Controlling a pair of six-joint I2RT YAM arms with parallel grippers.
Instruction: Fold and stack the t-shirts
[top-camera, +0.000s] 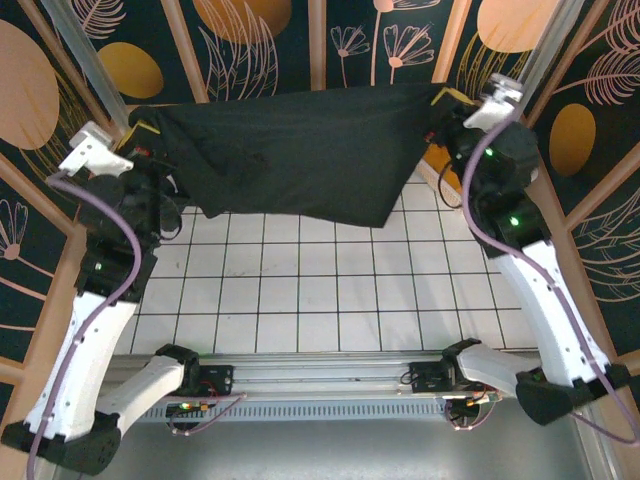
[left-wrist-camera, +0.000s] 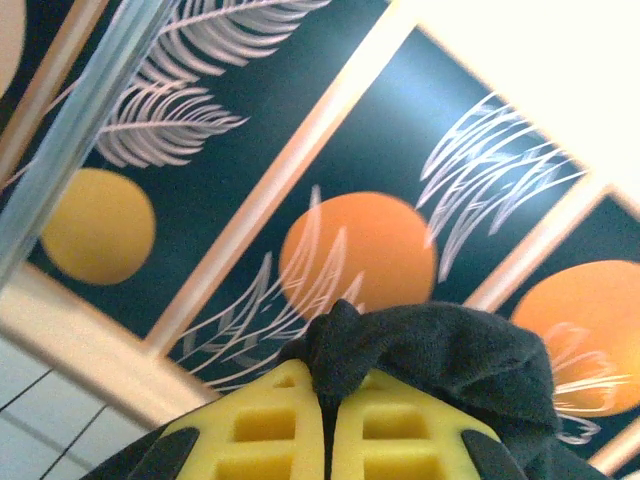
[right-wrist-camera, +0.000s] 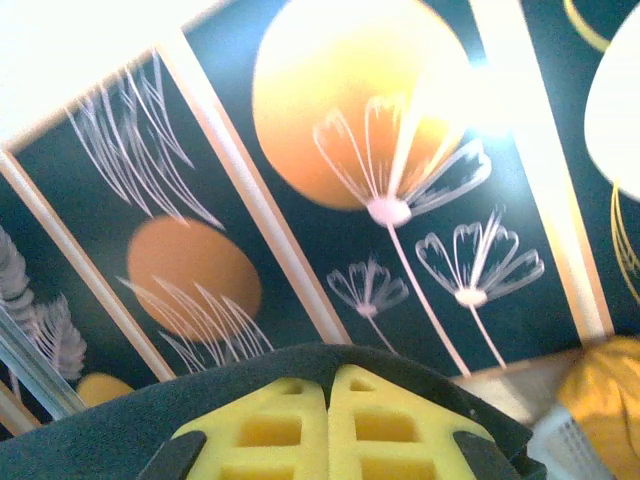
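**Top view.** The black t-shirt (top-camera: 290, 150) (large, plain, soft cloth) hangs in the air, stretched side to side between both arms. It spans approx. 10 to 2 o'clock, above the far part of the white square-tiled table (top-camera: 330, 290). Upper edge is taut w/ a slight sag. Lower edge drapes unevenly and hangs lowest toward 1 o'clock.

**Left gripper** (top-camera: 148, 130). Pos. approx. 10 o'clock, at the shirt's left end. In the left wrist view the left gripper (left-wrist-camera: 325, 400) has its yellow foam fingers (left-wrist-camera: 270, 420) pressed together, w/ a bunch of the black t-shirt (left-wrist-camera: 450, 350) pinched between the tips. The cloth bulges above and to the right of the tips.

**Right gripper** (top-camera: 450, 105). Pos. approx. 2 o'clock, at the shirt's right end. In the right wrist view the right gripper (right-wrist-camera: 328, 400) has its yellow fingers (right-wrist-camera: 390, 420) closed flat against each other. The black t-shirt (right-wrist-camera: 100, 440) wraps round behind the tips.

**Second item.** The mustard-yellow t-shirt (right-wrist-camera: 610, 400) (soft cloth, bunched) lies at approx. 4 o'clock in the right wrist view. In the top view it (top-camera: 438, 165) shows just below the right gripper.
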